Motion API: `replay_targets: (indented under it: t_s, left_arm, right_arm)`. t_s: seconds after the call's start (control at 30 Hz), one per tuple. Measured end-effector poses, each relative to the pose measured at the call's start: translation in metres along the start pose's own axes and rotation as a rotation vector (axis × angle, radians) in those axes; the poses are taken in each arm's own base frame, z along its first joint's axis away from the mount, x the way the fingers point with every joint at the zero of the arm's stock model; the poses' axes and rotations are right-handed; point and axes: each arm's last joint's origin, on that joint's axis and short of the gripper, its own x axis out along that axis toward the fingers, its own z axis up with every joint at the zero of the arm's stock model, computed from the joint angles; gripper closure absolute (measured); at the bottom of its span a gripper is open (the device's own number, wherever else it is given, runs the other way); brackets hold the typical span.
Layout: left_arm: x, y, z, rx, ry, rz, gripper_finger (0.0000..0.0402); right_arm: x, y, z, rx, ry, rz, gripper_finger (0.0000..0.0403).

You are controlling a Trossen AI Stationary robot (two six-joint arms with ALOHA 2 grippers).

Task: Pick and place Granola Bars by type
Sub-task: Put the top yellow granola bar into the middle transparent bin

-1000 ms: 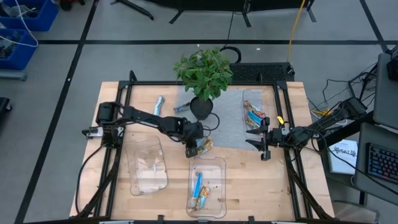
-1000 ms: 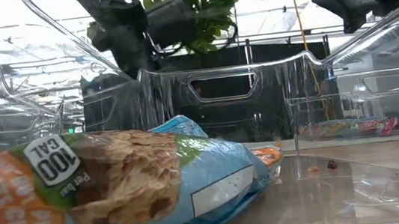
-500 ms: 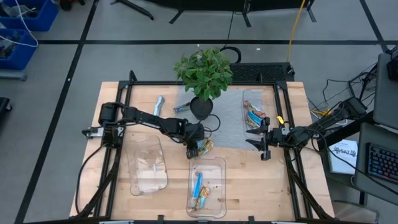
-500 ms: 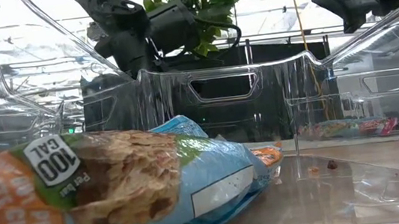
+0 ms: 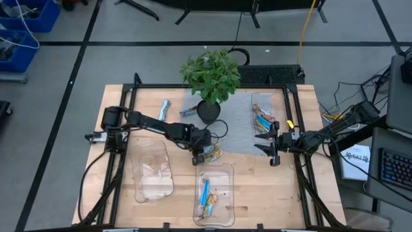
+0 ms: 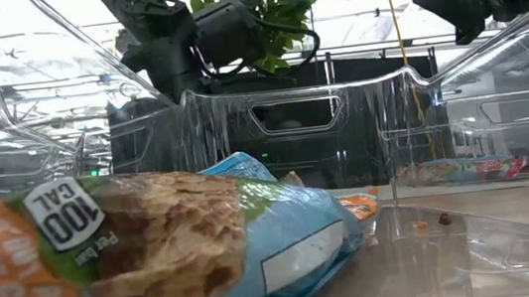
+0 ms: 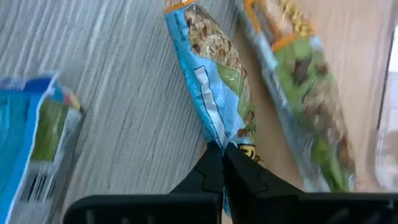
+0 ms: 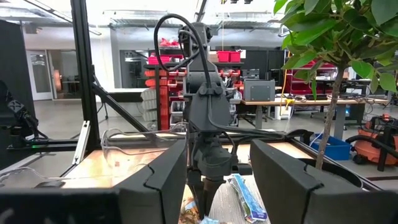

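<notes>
Left gripper [image 7: 221, 163], table centre: jaws pinched on end of blue-wrapped granola bar [image 7: 208, 87], lying on grey mat [image 7: 118, 81] beside green/orange-wrapped bar [image 7: 298, 81]. Clear plastic tray [image 5: 226, 169] just beside. Right gripper [image 5: 270, 147] off to right, jaws wide, holding nothing.

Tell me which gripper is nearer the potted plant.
Left. The left gripper sits just in front of the potted plant, shut on a blue granola bar. The right gripper waits open farther off, toward the table's right side.
</notes>
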Motion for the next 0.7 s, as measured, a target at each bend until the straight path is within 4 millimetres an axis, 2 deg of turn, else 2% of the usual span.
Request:
replay_targets:
  t_s: [0.7]
  left_arm:
    - [-0.074, -0.010, 0.009, 0.072, -0.188, 0.071, 0.0400]
  right_arm:
    - [0.000, 0.000, -0.001, -0.004, 0.008, 0.000, 0.0236]
